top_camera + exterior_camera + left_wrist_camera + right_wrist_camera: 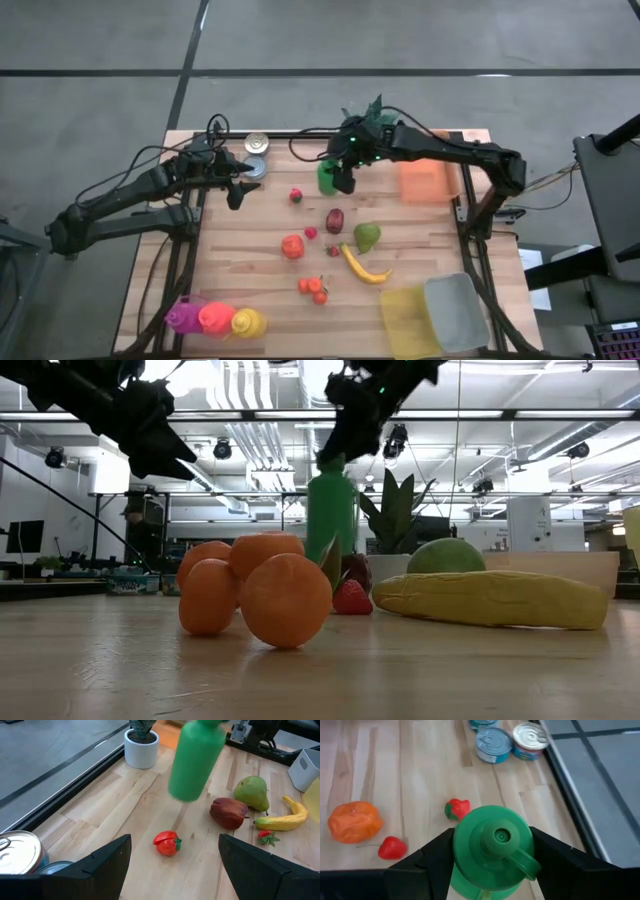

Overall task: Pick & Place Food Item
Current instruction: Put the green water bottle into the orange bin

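gripping the tall green plastic bottle [327, 177] just below its cap, the right gripper [492, 862] has it clamped from above between both fingers, apparently raised clear of the wooden table [430, 240], so the bottle hangs upright and can travel without tipping. it sits directly under that gripper, near the table's far edge, with a small red strawberry [296, 195] just beside it. the left gripper [175, 855] waits nearby with fingers spread wide, holding nothing, next to the tin cans [256, 146].
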Robot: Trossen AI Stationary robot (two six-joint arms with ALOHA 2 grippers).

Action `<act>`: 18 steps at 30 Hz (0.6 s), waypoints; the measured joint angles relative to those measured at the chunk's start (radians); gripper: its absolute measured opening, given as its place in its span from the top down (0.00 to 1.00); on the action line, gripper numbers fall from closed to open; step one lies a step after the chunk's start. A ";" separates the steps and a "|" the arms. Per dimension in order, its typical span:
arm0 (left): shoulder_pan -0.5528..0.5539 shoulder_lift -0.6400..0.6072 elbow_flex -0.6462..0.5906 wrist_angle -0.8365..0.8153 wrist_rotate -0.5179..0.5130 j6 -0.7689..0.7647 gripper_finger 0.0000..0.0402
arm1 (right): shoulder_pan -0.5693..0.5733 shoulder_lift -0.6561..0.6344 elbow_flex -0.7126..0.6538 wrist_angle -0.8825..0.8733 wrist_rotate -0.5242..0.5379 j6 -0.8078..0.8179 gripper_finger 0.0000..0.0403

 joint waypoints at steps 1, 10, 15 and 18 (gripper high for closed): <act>0.000 0.000 0.000 0.000 0.000 0.000 0.24 | 0.003 -0.023 0.000 -0.028 0.014 0.007 0.46; 0.000 0.000 0.000 0.000 0.000 0.000 0.24 | 0.017 -0.234 0.000 -0.354 0.151 0.173 0.47; 0.000 0.000 0.000 0.000 0.000 0.000 0.24 | 0.017 -0.353 -0.018 -0.464 0.269 0.273 0.47; 0.000 0.000 0.000 0.000 0.000 0.000 0.24 | 0.012 -0.426 -0.041 -0.477 0.349 0.302 0.47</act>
